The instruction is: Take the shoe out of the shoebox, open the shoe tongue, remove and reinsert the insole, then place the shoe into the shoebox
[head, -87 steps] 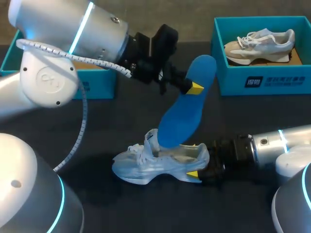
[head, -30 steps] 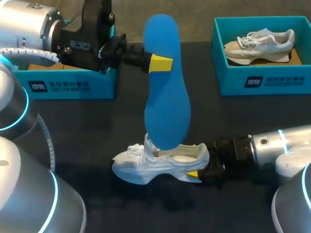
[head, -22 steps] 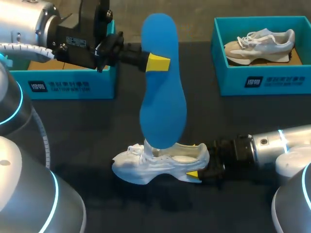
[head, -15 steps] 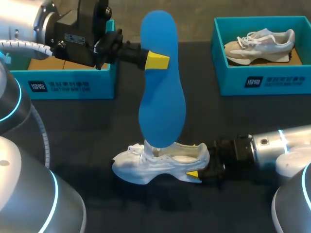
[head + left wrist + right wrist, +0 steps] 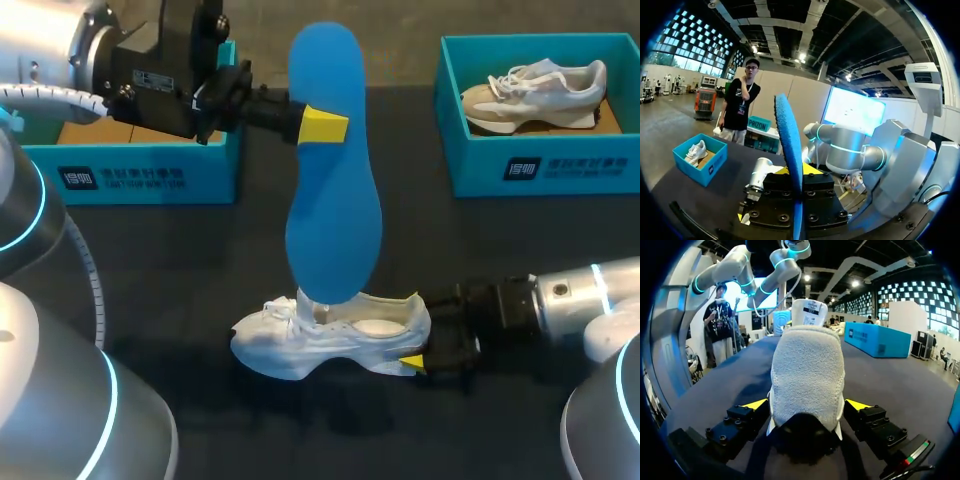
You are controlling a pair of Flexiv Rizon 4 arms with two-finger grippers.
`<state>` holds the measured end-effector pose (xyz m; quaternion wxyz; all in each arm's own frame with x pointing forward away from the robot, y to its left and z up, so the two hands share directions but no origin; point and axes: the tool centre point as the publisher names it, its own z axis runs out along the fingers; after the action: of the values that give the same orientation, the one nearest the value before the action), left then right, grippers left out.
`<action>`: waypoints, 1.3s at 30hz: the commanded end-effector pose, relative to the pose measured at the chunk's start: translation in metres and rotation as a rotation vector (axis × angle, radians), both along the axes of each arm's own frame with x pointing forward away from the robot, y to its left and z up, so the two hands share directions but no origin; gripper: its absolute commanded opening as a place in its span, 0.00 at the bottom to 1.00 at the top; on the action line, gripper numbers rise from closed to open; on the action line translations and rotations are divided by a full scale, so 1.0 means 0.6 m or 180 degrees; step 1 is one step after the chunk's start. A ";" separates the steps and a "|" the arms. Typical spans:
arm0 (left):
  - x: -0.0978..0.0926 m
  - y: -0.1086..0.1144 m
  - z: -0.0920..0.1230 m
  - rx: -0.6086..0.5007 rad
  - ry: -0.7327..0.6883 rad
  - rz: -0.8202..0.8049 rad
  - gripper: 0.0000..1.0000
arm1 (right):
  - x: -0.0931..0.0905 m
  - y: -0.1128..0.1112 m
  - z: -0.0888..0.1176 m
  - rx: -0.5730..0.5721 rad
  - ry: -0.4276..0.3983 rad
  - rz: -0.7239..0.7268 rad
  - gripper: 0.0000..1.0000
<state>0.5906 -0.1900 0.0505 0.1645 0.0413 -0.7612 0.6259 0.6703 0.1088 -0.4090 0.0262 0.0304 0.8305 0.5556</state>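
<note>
Shoe (image 5: 330,335) lies on the tabletop (image 5: 200,260), its heel between the spread right jaws at the lower right. Left jaws pinch the blue insole (image 5: 333,190) upright above it. 1 shoebox (image 5: 140,178) sits at 10 o'clock, a 2nd shoebox (image 5: 560,165) at 1 o'clock.

I'm looking down on a table (image 5: 200,265) whose dark, matte top is filling most of the head view. Light from above is falling on it fairly evenly and is leaving only soft, faint shadows on the surface. In the right wrist view the same top is stretching away ahead as a flat, dark bluish plane that is catching a dull sheen. In the left wrist view it is showing as a near-black surface.
</note>
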 end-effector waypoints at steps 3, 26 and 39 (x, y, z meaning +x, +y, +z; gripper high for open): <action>0.001 -0.002 0.000 0.0011 0.0001 -0.0004 0.00 | -0.012 -0.041 0.039 -0.0338 0.0021 -0.0023 1.00; 0.001 -0.002 0.000 0.0011 0.0001 -0.0004 0.00 | -0.029 -0.049 0.162 -0.2381 0.0207 -0.0144 1.00; 0.001 -0.002 0.000 0.0011 0.0001 -0.0004 0.00 | -0.019 0.008 0.190 -0.3028 0.0239 -0.0002 1.00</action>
<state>0.5910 -0.1909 0.0507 0.1646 0.0415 -0.7616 0.6254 0.6532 0.1035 -0.2937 0.0167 0.0318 0.9613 0.2731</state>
